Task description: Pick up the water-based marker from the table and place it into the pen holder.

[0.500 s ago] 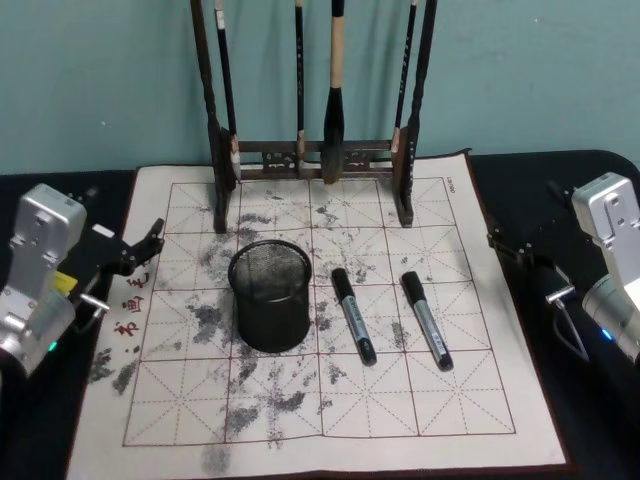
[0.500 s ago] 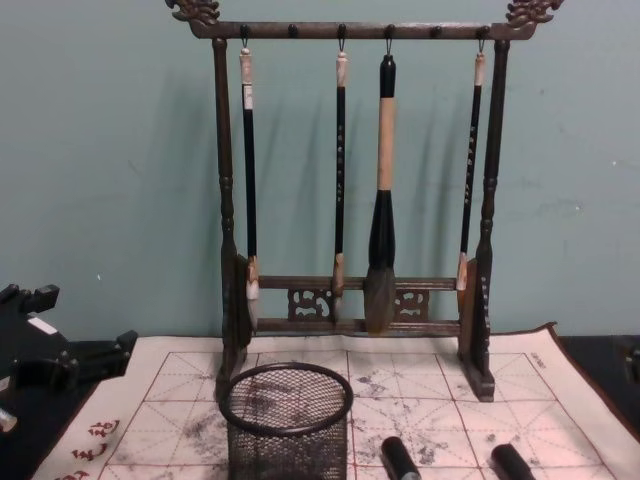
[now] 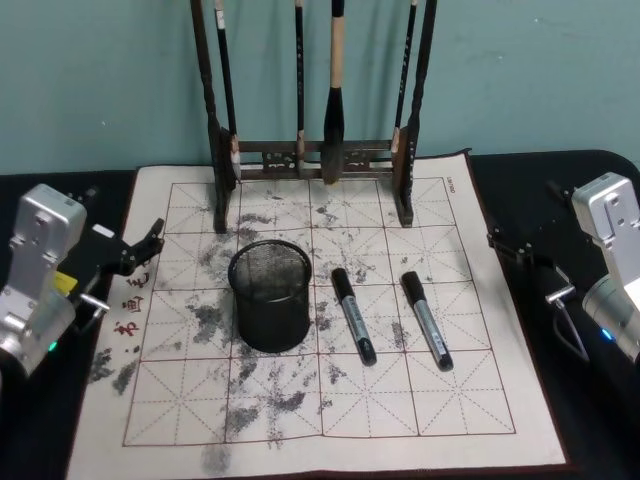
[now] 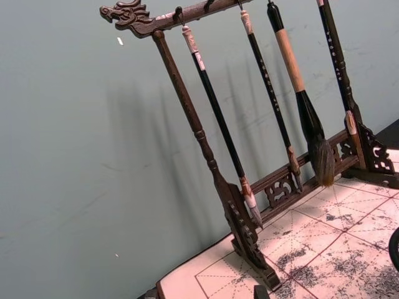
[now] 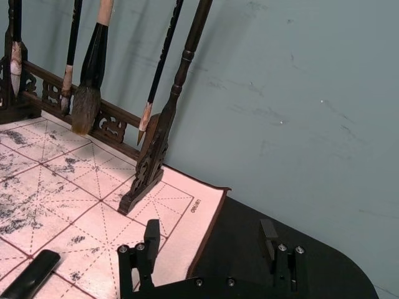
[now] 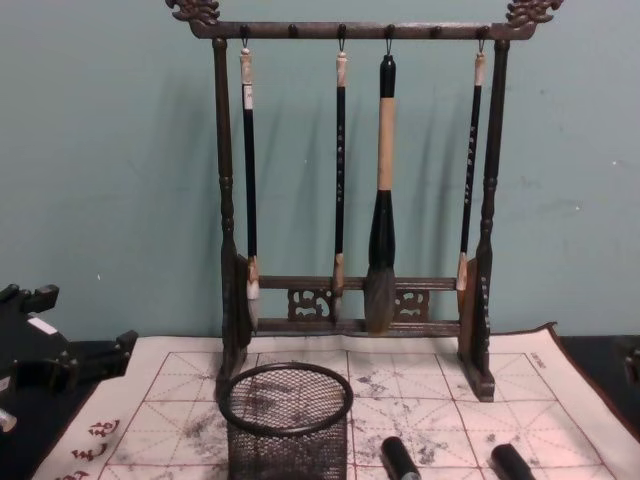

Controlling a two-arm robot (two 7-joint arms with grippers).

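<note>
Black wire-mesh pen holder (image 3: pixel 270 296) upright on felt mat (image 5: pixel 168 193) marked "deli". Inner marker (image 3: pixel 353 315), outer marker (image 3: pixel 426 320) flat alongside. Left hand (image 3: pixel 140 252), right hand (image 5: pixel 210 229) spread wide, flanking mat.

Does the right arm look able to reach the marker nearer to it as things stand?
Probably yes. The right gripper sits open off the right edge of the mat, and bare mat lies between it and the nearer marker; the pen holder and other marker sit beyond it.
</note>
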